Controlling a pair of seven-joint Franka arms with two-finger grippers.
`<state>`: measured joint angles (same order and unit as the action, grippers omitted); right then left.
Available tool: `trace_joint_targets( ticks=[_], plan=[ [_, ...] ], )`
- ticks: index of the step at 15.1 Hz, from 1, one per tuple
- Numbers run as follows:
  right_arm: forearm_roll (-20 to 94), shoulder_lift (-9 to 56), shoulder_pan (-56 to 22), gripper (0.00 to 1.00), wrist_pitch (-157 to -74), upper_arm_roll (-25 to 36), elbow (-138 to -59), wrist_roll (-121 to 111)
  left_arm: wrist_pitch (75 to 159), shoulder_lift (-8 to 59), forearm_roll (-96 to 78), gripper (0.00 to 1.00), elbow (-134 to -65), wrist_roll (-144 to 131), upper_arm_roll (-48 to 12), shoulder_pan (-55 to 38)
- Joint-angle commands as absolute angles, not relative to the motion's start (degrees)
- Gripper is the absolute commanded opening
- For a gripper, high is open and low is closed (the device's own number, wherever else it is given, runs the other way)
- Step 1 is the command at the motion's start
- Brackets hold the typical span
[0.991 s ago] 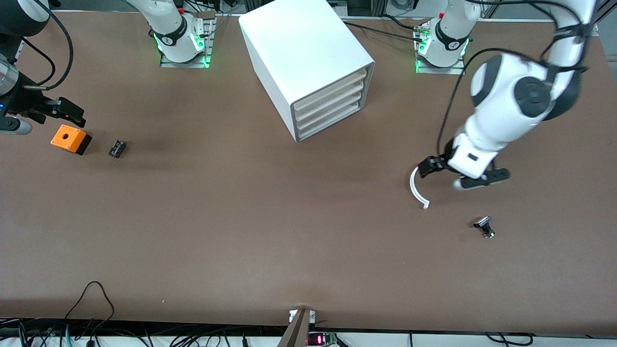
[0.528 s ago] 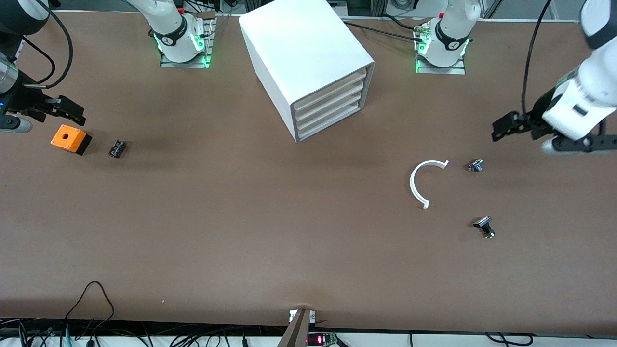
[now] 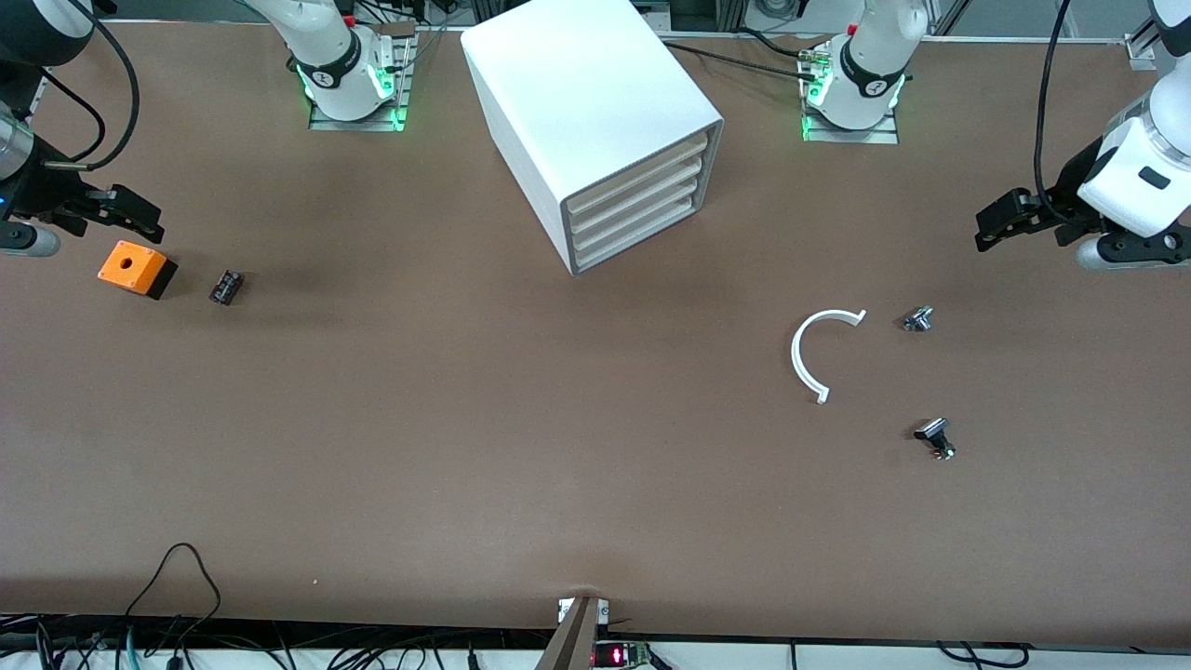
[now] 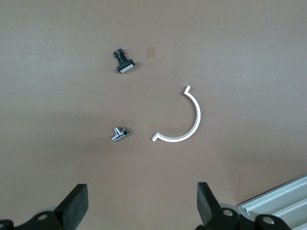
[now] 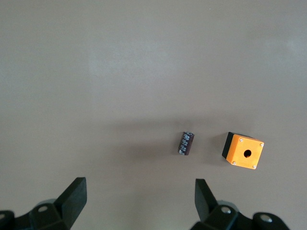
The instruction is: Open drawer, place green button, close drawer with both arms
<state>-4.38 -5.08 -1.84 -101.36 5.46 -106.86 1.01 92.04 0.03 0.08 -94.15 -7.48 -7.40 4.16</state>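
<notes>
The big white cabinet (image 3: 595,112) stands at the middle of the table near the bases; a corner of it shows in the left wrist view (image 4: 283,199). Its lowest drawer (image 3: 637,240) is shut, as are the three above it. No green-capped button shows in any view. My left gripper (image 3: 990,229) is open and empty, up over the table near the left arm's end; it also shows in its wrist view (image 4: 141,201). My right gripper (image 3: 140,219) is open and empty, high over the table near the orange box (image 3: 130,267); it also shows in its wrist view (image 5: 139,196).
A white C-shaped strip (image 3: 795,356) (image 4: 197,115), a small silver part (image 3: 917,319) (image 4: 119,134) and a black part with a pale cap (image 3: 933,437) (image 4: 124,61) lie toward the left arm's end. A small black part (image 3: 226,287) (image 5: 186,143) lies beside the orange box (image 5: 243,151).
My left arm has swung away from over the white strip toward its own end of the table, uncovering the small silver part. The right arm has not moved.
</notes>
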Motion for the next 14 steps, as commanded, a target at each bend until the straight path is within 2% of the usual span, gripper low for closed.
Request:
trace_joint_targets(
  ticks=[1, 14],
  plan=[
    [-3.4, -5.5, -1.5, 1.00, -100.9, 5.4, -106.5, 0.5, 91.7, 0.1, 1.0, 1.00, -93.8, -4.1, -6.2, 3.8],
    [-3.3, -3.2, -1.7, 1.00, -100.2, 5.4, -102.3, 0.2, 90.6, 0.2, 0.0, 1.00, -93.3, -4.5, -6.8, 4.0]
  ],
)
